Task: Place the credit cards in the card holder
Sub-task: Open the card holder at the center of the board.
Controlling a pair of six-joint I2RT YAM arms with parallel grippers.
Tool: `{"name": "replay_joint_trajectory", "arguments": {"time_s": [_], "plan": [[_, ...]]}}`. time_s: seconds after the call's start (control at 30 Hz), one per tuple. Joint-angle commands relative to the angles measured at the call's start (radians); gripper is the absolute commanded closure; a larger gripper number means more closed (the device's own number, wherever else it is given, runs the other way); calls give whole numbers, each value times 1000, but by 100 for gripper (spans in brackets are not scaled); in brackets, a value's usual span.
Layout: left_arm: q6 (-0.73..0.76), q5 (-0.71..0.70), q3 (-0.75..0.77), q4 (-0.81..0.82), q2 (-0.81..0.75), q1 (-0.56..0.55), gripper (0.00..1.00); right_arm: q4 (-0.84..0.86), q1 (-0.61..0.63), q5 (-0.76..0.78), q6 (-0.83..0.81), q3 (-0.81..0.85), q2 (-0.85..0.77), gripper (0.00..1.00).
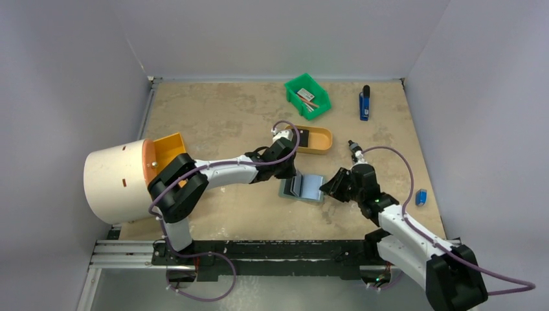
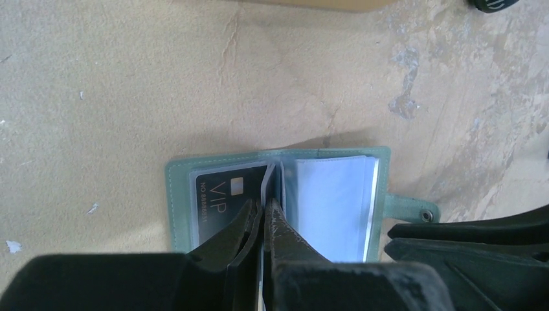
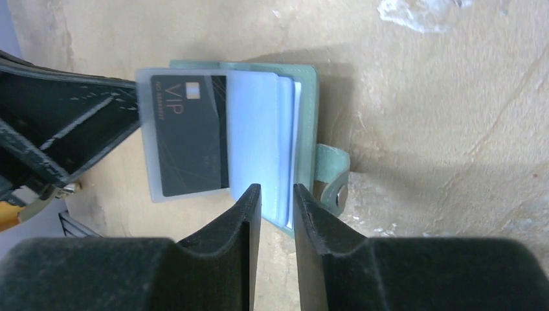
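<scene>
The grey-green card holder (image 1: 303, 187) lies open on the table, snap tab (image 2: 414, 208) to its right. A black VIP credit card (image 3: 188, 133) sits inside a clear pocket page; it also shows in the left wrist view (image 2: 220, 197). My left gripper (image 2: 266, 206) is shut on the edge of a clear pocket page at the fold and holds it raised. My right gripper (image 3: 276, 192) is narrowly open and empty at the near right edge of the pale blue pockets (image 3: 265, 129); whether it touches them I cannot tell. Its fingers (image 2: 466, 243) show beside the snap tab.
A tan oval tray (image 1: 317, 140) with a dark item stands just behind the holder. A green bin (image 1: 307, 95) and a blue tool (image 1: 364, 103) are at the back. A small blue object (image 1: 421, 197) lies right. A white drum (image 1: 116, 181) and orange bin (image 1: 169, 149) stand left.
</scene>
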Motion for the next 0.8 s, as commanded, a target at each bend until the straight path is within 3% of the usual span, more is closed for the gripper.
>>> {"name": "replay_joint_trajectory", "arguments": {"time_s": [0.0, 0.3, 0.77], "plan": [[-6, -51, -18, -28, -37, 0, 100, -26, -4, 33, -80, 86, -23, 71], [-24, -66, -32, -33, -40, 0, 100, 208, 4, -208, -79, 146, 170, 70], [-32, -103, -61, -80, -86, 1, 100, 288, 122, -225, -111, 283, 470, 73]]}}
